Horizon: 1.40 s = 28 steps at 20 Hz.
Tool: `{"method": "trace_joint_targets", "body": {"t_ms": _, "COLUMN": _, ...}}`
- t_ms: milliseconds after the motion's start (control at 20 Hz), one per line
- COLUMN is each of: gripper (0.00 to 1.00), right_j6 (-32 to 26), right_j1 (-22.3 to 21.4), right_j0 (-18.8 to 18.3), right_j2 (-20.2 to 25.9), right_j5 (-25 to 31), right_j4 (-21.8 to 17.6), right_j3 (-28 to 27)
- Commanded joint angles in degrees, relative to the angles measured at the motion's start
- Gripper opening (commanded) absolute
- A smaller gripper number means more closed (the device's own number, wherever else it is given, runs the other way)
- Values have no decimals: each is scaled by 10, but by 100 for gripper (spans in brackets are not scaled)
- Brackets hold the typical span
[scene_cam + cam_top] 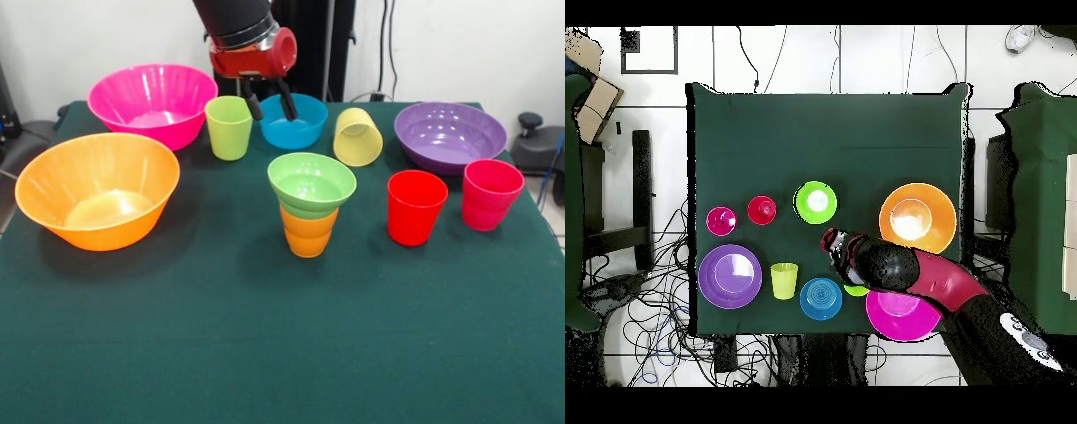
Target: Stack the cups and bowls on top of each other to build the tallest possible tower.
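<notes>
I can read no writing or brand on anything here. My gripper hangs with its fingers spread apart and nothing between them, well above the table, nearer the camera than the small blue bowl. The lime green cup stands close beside it, and the pale yellow cup lies tipped to the right of the blue bowl. Nearer the camera, the light green bowl sits on the orange ribbed cup. A dark green cloth covers the table; white tiled floor with cables surrounds it
</notes>
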Motion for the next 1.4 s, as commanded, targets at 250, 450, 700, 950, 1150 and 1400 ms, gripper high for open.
{"method": "trace_joint_targets", "body": {"t_ms": 250, "gripper": 100, "right_j6": 108, "right_j1": 56, "right_j0": 64, "right_j2": -71, "right_j5": -108, "right_j4": -1, "right_j3": 28}}
{"method": "trace_joint_targets", "body": {"t_ms": 450, "gripper": 100, "right_j6": 113, "right_j1": 46, "right_j0": 80, "right_j2": -87, "right_j5": -118, "right_j4": 8, "right_j3": 35}}
{"method": "trace_joint_targets", "body": {"t_ms": 700, "gripper": 100, "right_j6": 115, "right_j1": 31, "right_j0": 90, "right_j2": -101, "right_j5": -119, "right_j4": 23, "right_j3": 40}}
{"method": "trace_joint_targets", "body": {"t_ms": 950, "gripper": 100, "right_j6": 123, "right_j1": -1, "right_j0": 100, "right_j2": -108, "right_j5": -113, "right_j4": 36, "right_j3": 60}}
{"method": "trace_joint_targets", "body": {"t_ms": 1150, "gripper": 100, "right_j6": 128, "right_j1": -5, "right_j0": 104, "right_j2": -115, "right_j5": -120, "right_j4": 40, "right_j3": 68}}
{"method": "trace_joint_targets", "body": {"t_ms": 1400, "gripper": 100, "right_j6": 138, "right_j1": 1, "right_j0": 108, "right_j2": -122, "right_j5": -139, "right_j4": 45, "right_j3": 74}}
